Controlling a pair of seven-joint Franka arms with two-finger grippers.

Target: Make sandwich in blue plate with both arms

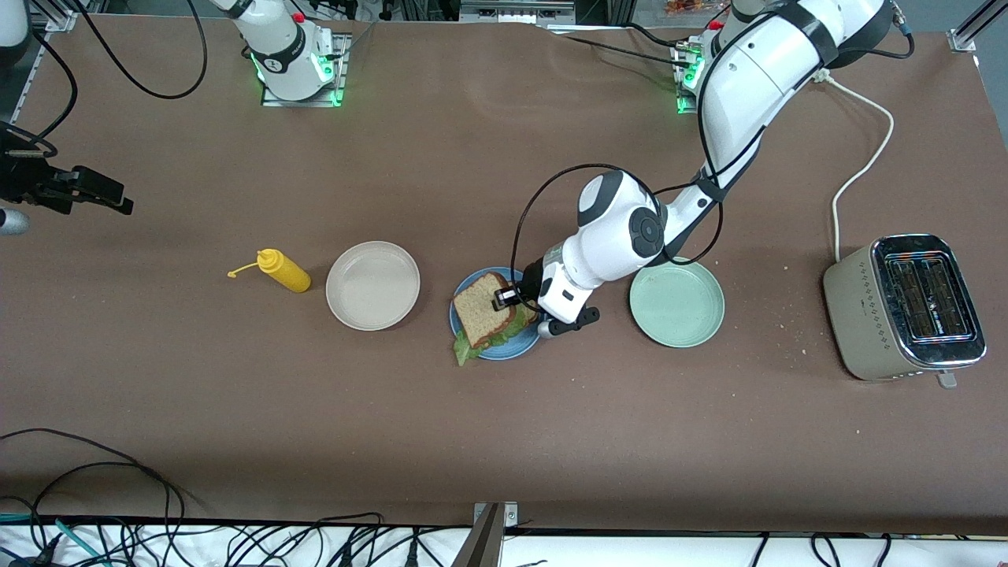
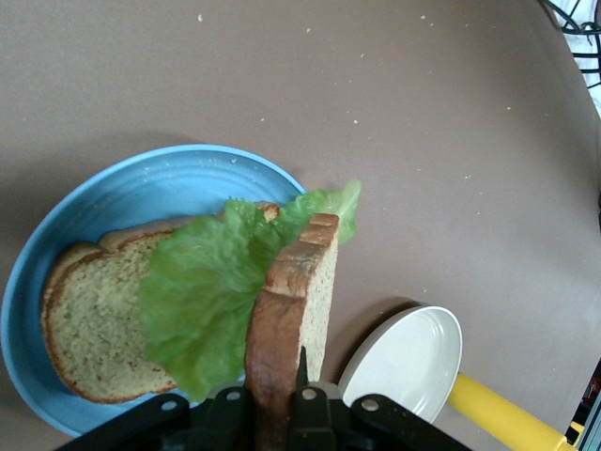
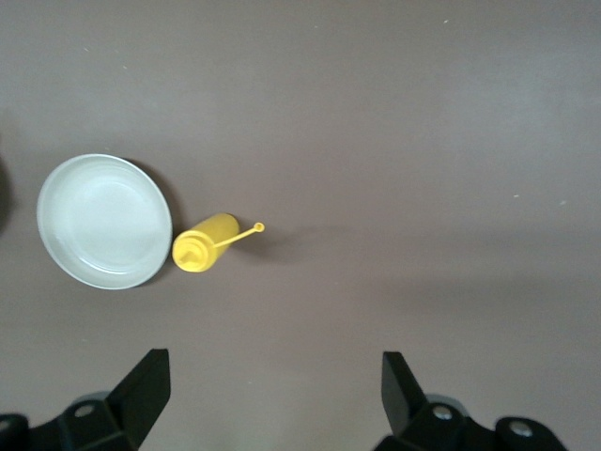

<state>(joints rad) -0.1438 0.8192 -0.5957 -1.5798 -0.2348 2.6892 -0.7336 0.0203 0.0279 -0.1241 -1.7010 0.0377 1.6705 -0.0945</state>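
While the right arm waits at its end of the table (image 1: 472, 441), its right gripper (image 3: 272, 395) hangs with fingers spread wide above bare brown matting, the yellow bottle (image 3: 204, 243) and beige plate (image 3: 103, 221) lying under its camera. The boxy metal toaster (image 1: 906, 307) stands at the left arm's end. A pale green plate (image 1: 677, 304), round and shallow, lies just beside the left gripper (image 2: 277, 399). The matte blue plate (image 2: 141, 188) sits directly below that gripper. On it rests a speckled brown lower slice (image 2: 89, 329), covered by ruffled lettuce (image 2: 207, 291) overhanging the rim. The left gripper is clamped on the crust edge of the top slice (image 2: 296, 301), held tilted over the lettuce. Crumbs dot the matting nearby.
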